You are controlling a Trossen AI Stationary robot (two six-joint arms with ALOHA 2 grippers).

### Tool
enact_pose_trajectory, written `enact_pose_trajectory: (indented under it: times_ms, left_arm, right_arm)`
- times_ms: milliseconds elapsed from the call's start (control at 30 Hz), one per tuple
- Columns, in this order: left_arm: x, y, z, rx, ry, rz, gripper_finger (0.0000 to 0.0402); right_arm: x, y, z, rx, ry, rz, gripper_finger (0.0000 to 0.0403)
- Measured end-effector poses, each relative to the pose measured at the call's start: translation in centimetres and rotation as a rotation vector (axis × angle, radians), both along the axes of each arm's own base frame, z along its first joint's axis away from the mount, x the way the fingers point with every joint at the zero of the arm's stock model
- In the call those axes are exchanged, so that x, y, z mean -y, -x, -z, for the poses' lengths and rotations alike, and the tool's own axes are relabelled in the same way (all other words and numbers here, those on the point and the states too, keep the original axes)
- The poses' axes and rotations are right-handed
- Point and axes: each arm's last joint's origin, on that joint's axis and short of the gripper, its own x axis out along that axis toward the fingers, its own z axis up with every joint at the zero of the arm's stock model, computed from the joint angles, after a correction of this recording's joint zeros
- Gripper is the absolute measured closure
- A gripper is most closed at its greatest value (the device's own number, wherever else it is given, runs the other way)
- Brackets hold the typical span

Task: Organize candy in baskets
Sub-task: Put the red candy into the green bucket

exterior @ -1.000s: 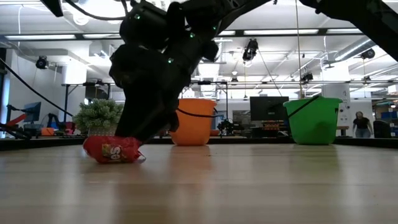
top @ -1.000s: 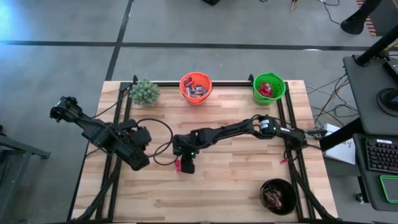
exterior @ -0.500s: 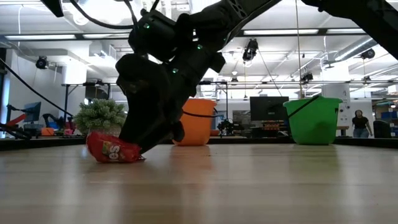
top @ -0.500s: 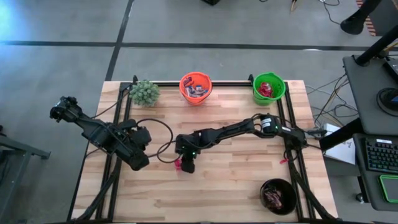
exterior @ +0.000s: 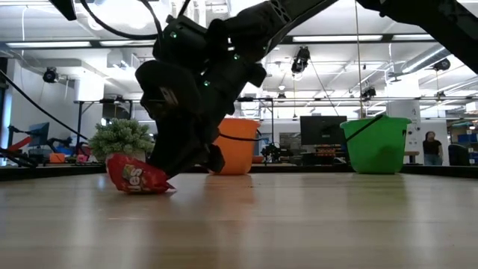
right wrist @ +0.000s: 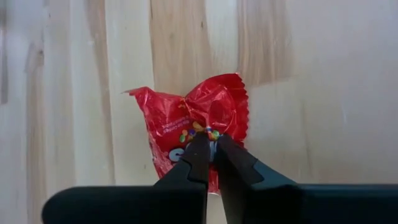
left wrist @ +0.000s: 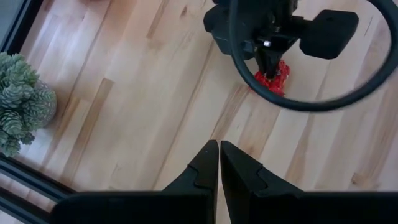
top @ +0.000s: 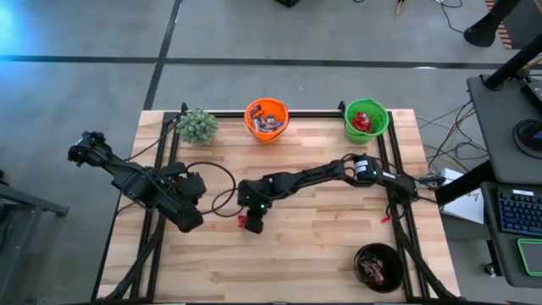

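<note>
Right tool (right wrist: 211, 163) pinches the red candy (right wrist: 193, 127) at frame centre; green basket (top: 366, 119) lies upper right, left tool (left wrist: 219, 163) shut.

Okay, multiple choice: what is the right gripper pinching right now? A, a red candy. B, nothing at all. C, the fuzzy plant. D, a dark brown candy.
A: the right gripper is shut on the red candy, pinching its crumpled wrapper on the table.

Two matte black jointed arms, thick black cables looping beside them, small green indicator lights on the right arm's wrist housing (exterior: 196, 75), tapered dark fingers (left wrist: 200, 171).
</note>
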Motion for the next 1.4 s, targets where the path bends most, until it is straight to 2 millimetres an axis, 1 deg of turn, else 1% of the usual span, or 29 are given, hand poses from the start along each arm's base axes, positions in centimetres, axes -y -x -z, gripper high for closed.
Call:
enact_pose_trajectory:
  times_ms: [267, 533, 833, 1100, 1200, 1400]
  left_arm:
    - [0.0, 0.0, 0.0, 0.005, 0.008, -0.017, 0.0402]
    - [0.0, 0.0, 0.0, -0.002, -0.003, 0.008, 0.0402]
    - [0.0, 0.1, 0.0, -0.005, -0.006, 0.008, 0.0402]
    - [-0.1, 0.1, 0.0, -0.008, -0.01, 0.017, 0.0402]
    - [-0.1, 0.1, 0.0, -0.009, -0.014, 0.03, 0.0402]
    - [0.0, 0.0, 0.0, -0.011, -0.019, 0.048, 0.0402]
  right_arm:
    - [-0.1, -0.1, -2.5, -0.051, 0.032, -0.026, 0.0394]
    - [-0.2, 0.1, -2.9, -0.076, 0.041, -0.032, 0.0395]
    - [0.0, 1.1, -4.6, -0.127, 0.073, -0.015, 0.0395]
    - [0.1, 2.1, -7.5, -0.114, 0.07, -0.005, 0.0395]
    - [0.2, 2.4, -8.5, -0.103, 0.077, 0.008, 0.0395]
    - [1.1, 3.0, -9.4, -0.123, 0.119, 0.029, 0.0394]
